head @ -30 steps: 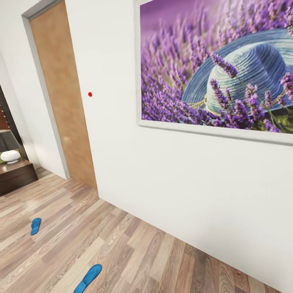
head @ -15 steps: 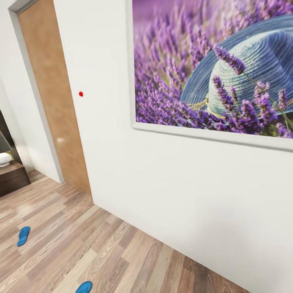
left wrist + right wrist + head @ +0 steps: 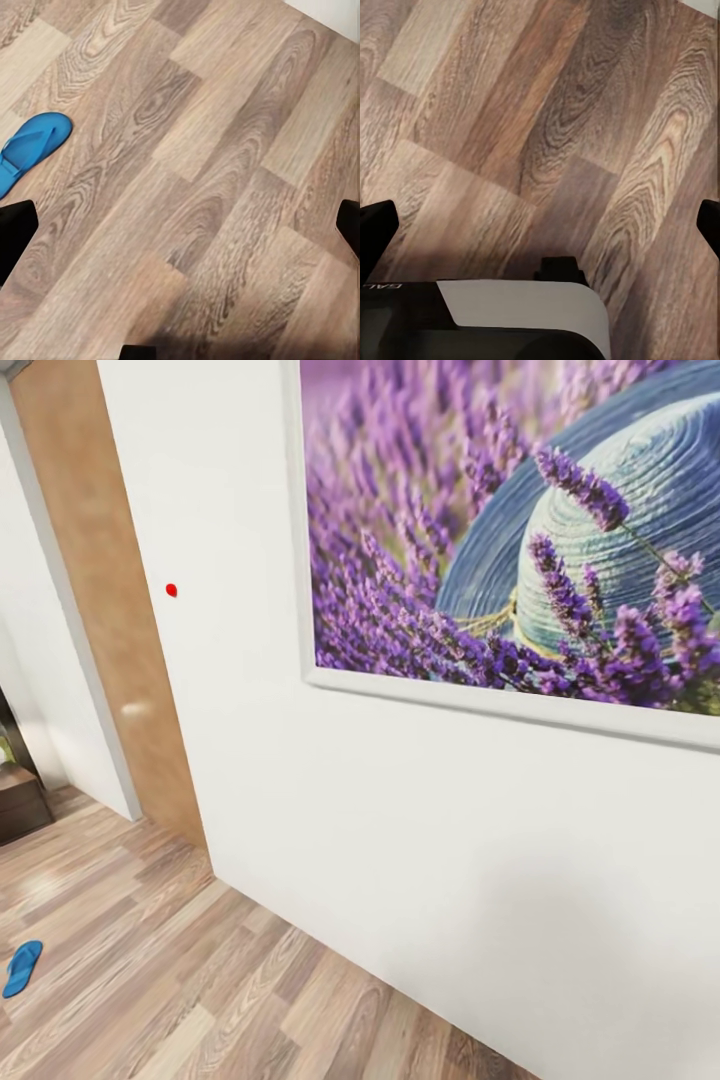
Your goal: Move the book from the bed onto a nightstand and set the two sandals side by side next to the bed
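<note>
White wall [image 3: 400, 840] fills the right and middle of the head view, carrying a large framed purple lavender picture [image 3: 500, 530] with a blue straw hat; a small red dot [image 3: 171, 590] marks the wall left of it, beside a tan wooden door [image 3: 90, 610]; grey-brown wood-plank floor [image 3: 150, 960] spreads below; one flat bright blue sandal [image 3: 21, 968] lies far left; the left claw [image 3: 180, 225] hangs wide above the planks with a blue sandal [image 3: 30, 146] near it; the right claw [image 3: 540, 225] is spread wide over bare planks.
</note>
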Available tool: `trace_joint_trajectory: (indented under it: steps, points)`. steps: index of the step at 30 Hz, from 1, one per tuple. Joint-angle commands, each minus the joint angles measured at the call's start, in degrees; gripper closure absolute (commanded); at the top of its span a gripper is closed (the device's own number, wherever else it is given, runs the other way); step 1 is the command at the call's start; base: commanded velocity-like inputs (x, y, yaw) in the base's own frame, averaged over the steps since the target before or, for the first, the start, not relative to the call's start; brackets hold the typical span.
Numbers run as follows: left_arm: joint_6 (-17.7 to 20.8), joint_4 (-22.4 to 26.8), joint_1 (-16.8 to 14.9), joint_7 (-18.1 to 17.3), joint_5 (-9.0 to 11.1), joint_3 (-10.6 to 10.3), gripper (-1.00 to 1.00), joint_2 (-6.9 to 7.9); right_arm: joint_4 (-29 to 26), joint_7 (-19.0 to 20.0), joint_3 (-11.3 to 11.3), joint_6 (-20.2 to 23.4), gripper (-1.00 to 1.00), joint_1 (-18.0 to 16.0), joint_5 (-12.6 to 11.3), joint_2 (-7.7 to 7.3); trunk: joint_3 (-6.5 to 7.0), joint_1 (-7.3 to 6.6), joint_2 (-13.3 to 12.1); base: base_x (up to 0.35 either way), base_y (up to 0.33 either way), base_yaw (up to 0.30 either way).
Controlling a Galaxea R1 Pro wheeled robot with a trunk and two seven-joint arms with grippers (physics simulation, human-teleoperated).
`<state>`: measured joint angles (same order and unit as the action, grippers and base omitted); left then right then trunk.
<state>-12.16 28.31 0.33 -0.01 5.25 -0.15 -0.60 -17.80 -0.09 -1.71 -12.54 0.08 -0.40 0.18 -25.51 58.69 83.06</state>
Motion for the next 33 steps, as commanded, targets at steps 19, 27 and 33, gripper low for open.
trace_joint_trajectory:
  steps: [19,27,33]
  points:
    - [-0.1,0.1,0.0,0.0,0.5,0.0,-1.0,-0.01,0.0,0.2,-0.1,-0.1,-1.0,0.0,0.0,0.05,-0.04,0.03,0.0,0.291,-0.114,0.0]
    - [-0.1,0.1,0.0,0.0,0.5,0.0,-1.0,-0.01,0.0,0.0,-0.1,-0.2,-1.0,0.0,0.0,0.01,-0.04,0.03,0.0,0.048,-0.021,0.111]
    - [-0.1,0.1,0.0,0.0,0.5,0.0,-1.0,-0.01,0.0,0.0,-0.2,-0.2,-1.0,0.0,0.0,0.03,-0.04,0.03,0.0,0.003,-0.001,0.277]
